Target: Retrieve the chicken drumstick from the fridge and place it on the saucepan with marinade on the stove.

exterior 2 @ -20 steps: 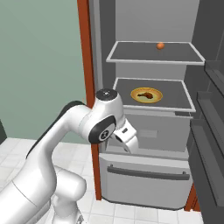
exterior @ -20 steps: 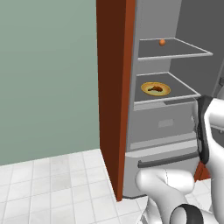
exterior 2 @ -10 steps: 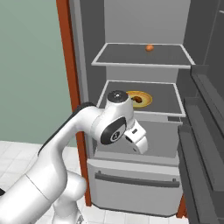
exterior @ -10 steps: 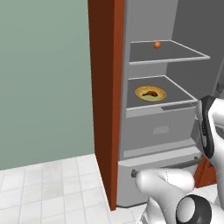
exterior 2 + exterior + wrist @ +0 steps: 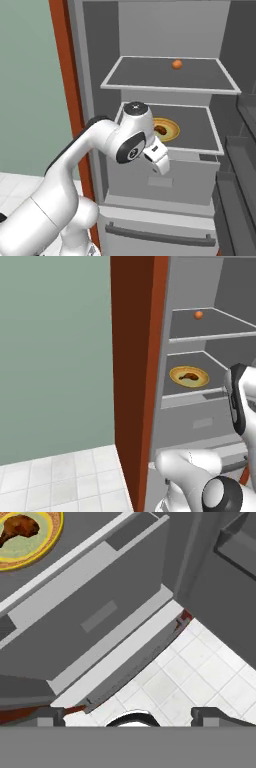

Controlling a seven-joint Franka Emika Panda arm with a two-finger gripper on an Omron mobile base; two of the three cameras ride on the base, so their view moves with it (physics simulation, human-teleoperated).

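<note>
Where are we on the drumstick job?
Done: the fridge stands open, and the chicken drumstick lies untouched on its yellow plate on the lower shelf. In hand: nothing; the gripper is open, empty and pointing down at the floor, in front of the shelf and higher than it. Left: reach in, grasp the drumstick, carry it to the saucepan.

Glossy white rounded arm (image 5: pixel 75 165), dark joints
</note>
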